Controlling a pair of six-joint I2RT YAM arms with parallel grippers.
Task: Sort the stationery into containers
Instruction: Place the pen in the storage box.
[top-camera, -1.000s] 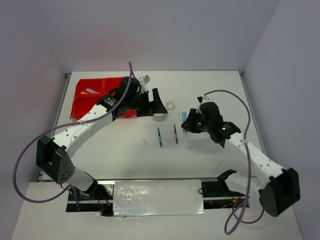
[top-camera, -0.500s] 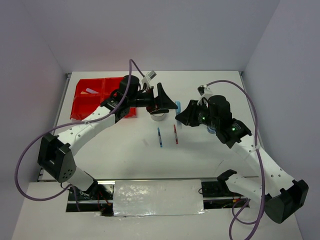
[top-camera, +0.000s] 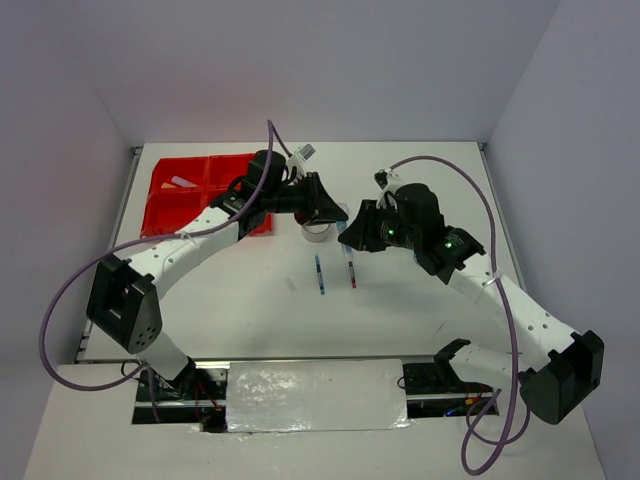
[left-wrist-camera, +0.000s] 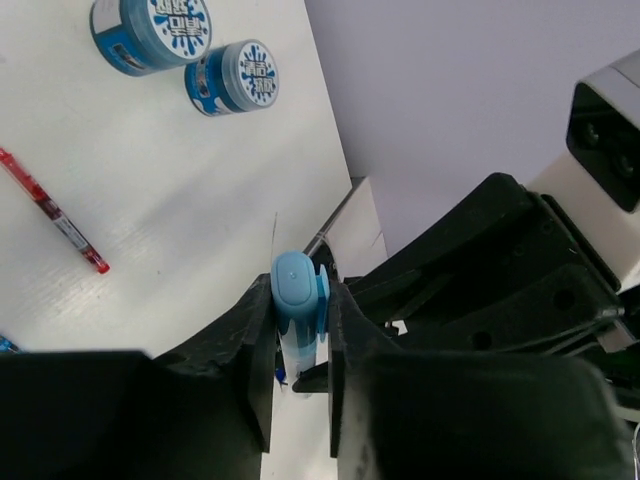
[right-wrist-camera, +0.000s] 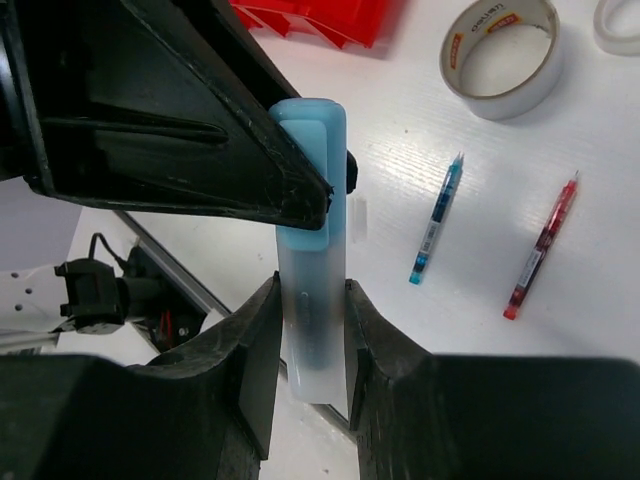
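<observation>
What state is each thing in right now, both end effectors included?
Left end effector, shut on the light-blue stick, cap end.
Right end effector, shut on the same stick, clear body.
Light-blue stick, held in the air by both.
Blue pen, lying flat, untouched.
Red pen, lying flat, untouched.
Grey tape ring, lying flat, untouched.

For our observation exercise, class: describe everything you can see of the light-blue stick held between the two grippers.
The stick is short and plastic-looking, with an opaque light-blue cap bearing a clip and a paler, translucent barrel. It is held off the table, clamped at both ends: the left gripper pinches the cap and the right gripper pinches the barrel. Nothing else touches it.
</observation>
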